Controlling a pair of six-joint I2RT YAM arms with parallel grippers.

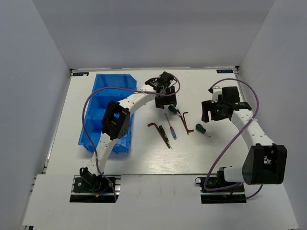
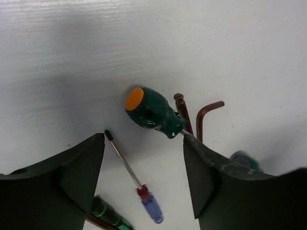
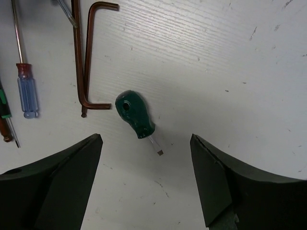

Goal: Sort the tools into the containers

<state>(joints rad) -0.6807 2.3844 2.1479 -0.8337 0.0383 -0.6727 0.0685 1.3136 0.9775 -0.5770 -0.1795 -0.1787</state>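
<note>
Your left gripper (image 2: pixel 144 138) is spread wide and empty above the table (image 2: pixel 72 57), with an orange-capped green screwdriver (image 2: pixel 149 112) at its 12 o'clock and a blue-handled screwdriver (image 2: pixel 152 210) at 6 o'clock. Your right gripper (image 3: pixel 146 136) is spread and empty too, a stubby green screwdriver (image 3: pixel 133 112) just at its 12 o'clock and two brown L-shaped keys (image 3: pixel 88 57) at 11 o'clock. All of them lie on the table, outside the blue bin (image 1: pixel 103 93) at their 9 o'clock in the top view.

A white table (image 1: pixel 144 158) stands enclosed by plain pale grey walls (image 1: pixel 38 72).
</note>
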